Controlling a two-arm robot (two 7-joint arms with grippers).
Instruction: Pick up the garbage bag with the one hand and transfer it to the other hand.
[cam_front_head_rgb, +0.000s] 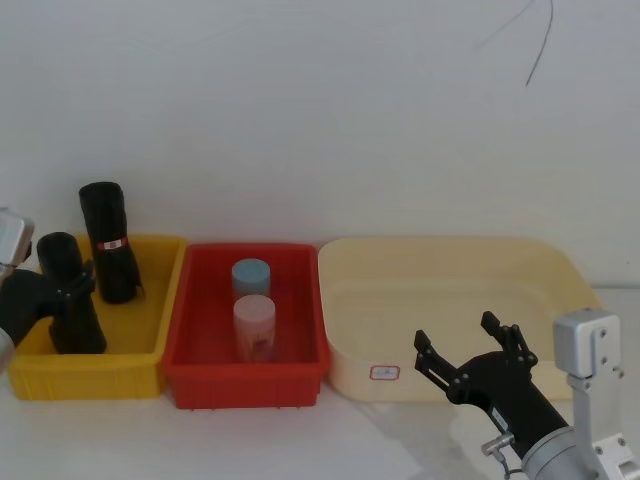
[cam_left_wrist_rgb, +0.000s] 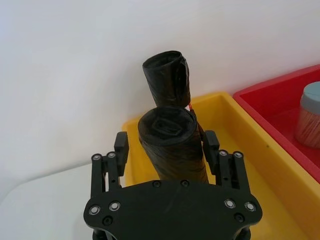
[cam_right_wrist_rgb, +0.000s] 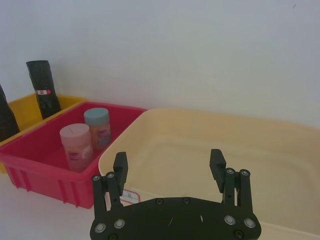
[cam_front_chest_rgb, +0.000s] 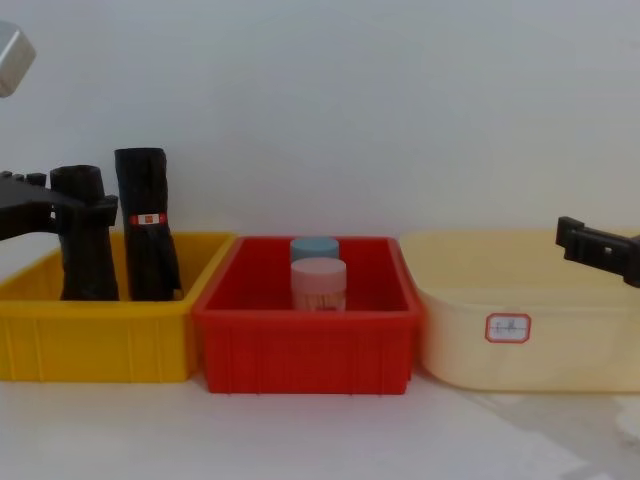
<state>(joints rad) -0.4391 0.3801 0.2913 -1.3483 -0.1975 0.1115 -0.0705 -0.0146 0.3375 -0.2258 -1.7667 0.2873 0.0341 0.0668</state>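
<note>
Black plastic is hard to read where the two rolls overlap: from the left wrist, the garbage bag (cam_left_wrist_rgb: 172, 145) covers the lower part of the labelled roll (cam_left_wrist_rgb: 167, 75) behind it, and the gripper's own body hides the bag's base. From the chest, the front wall of the yellow bin (cam_front_chest_rgb: 95, 340) cuts off the bottoms of both rolls, and the left arm runs off the frame beside the bin.

The garbage bag is a plain matte black roll. It stands upright inside the yellow bin, near its front left corner, and its top end shows a folded, crumpled spiral. The left gripper (cam_left_wrist_rgb: 166, 143) straddles its upper half with the jaws spread. One finger (cam_left_wrist_rgb: 121, 145) stands clear of the roll, and the other (cam_left_wrist_rgb: 210, 142) is right against it or nearly so.

The labelled roll leans at the back of the yellow bin, just behind the bag. Next to the yellow bin, a red bin (cam_front_head_rgb: 245, 385) holds a blue-lidded jar (cam_front_head_rgb: 251, 273) and a pink jar (cam_front_head_rgb: 254, 325). Beyond that is a cream tub (cam_front_head_rgb: 340, 330). The right gripper (cam_front_head_rgb: 455, 332) hangs at the tub's front, well away from the yellow bin, with its jaws wide apart and nothing in them.
</note>
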